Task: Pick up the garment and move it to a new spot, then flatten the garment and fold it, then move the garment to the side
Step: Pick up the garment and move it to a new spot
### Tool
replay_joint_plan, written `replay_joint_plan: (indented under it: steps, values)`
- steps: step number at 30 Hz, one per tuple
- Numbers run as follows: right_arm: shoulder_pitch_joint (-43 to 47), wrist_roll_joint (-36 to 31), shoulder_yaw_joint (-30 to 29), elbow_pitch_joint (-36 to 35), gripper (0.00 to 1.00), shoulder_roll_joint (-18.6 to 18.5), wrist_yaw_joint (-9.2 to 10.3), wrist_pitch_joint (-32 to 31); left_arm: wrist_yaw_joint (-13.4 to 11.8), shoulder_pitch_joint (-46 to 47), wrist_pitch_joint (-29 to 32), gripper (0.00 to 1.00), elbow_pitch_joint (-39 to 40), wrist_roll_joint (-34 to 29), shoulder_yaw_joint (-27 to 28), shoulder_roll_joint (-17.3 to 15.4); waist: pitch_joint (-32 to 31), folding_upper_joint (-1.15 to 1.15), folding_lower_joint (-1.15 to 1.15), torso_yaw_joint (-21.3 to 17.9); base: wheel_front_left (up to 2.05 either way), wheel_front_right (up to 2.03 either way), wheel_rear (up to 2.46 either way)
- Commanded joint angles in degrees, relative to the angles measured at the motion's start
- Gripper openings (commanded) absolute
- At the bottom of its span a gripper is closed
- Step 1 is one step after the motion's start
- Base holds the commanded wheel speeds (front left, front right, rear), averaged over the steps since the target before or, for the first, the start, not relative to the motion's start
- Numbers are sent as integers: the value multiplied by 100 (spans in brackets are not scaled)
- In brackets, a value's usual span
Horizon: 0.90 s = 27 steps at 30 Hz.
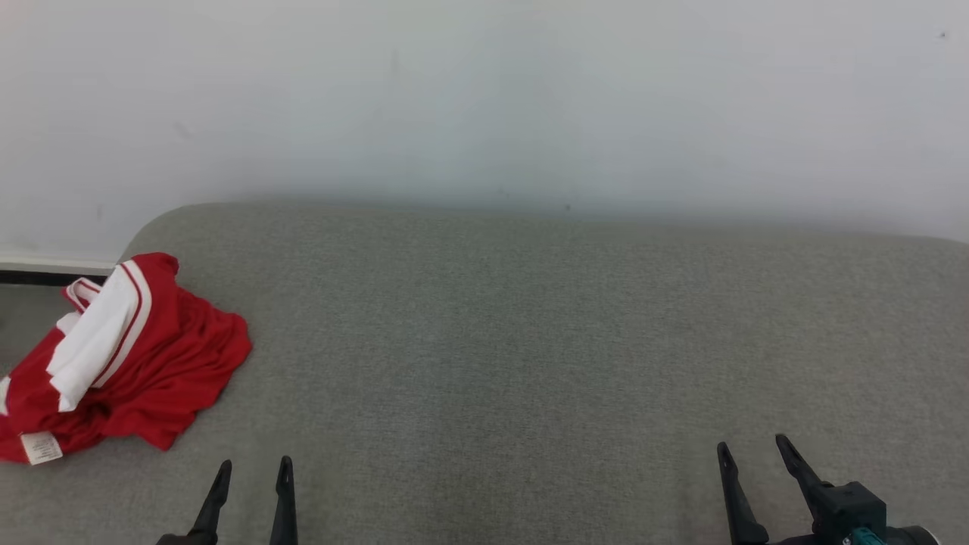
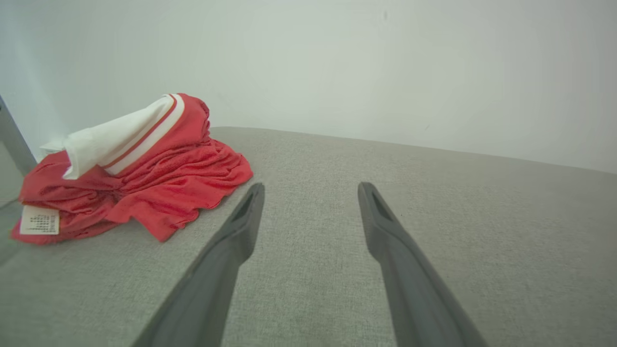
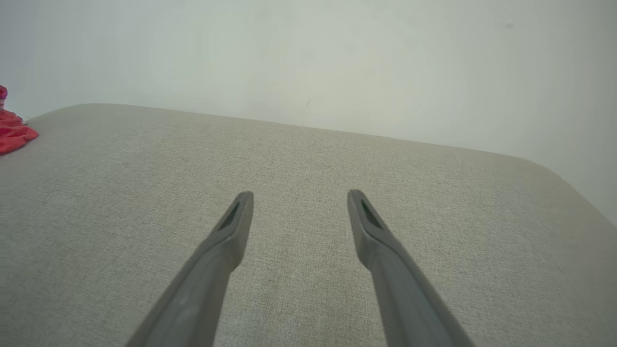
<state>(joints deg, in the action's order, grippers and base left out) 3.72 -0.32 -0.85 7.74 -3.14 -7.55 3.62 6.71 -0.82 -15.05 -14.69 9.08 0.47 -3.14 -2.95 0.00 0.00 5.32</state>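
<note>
One garment [image 1: 151, 363], red with a white striped band, lies crumpled by the left edge of the grey cushion [image 1: 530, 341], close to its far left corner. It is bunched up on itself, the white band folded over the top and one small label [image 1: 40, 446] showing at its near side, so I judge it has not been picked up or spread yet and the whole task lies ahead.

Two grippers are in play, four dark fingers in all. My left gripper [image 1: 255, 462] is at the near edge of the cushion, jaws spread wide and holding nothing; it is the closer one, with the garment ahead and to its left, near but apart. My right gripper [image 1: 752, 443] is toward the near right, well apart from the cloth, also spread wide and holding nothing. I read both as on the move, open for a first pinch. Bare cushion between them looks like the natural new spot.
</note>
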Motion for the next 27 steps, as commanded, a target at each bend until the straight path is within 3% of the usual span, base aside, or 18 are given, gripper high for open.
replay_joint_plan:
  steps: [1,19,27]
  values:
    - [62,36,-2,-21,100,9,12,21,-11,31,-20,100,-15,-52,18,-34,16,0,0,350,0,0,0]
    - [-38,204,136,262,100,26,12,253,-95,-249,-21,100,101,-60,195,-223,-33,0,0,2062,0,0,0]
    - [-236,220,330,352,100,25,12,234,-168,-369,-20,100,252,16,330,-212,82,0,0,2337,0,0,0]
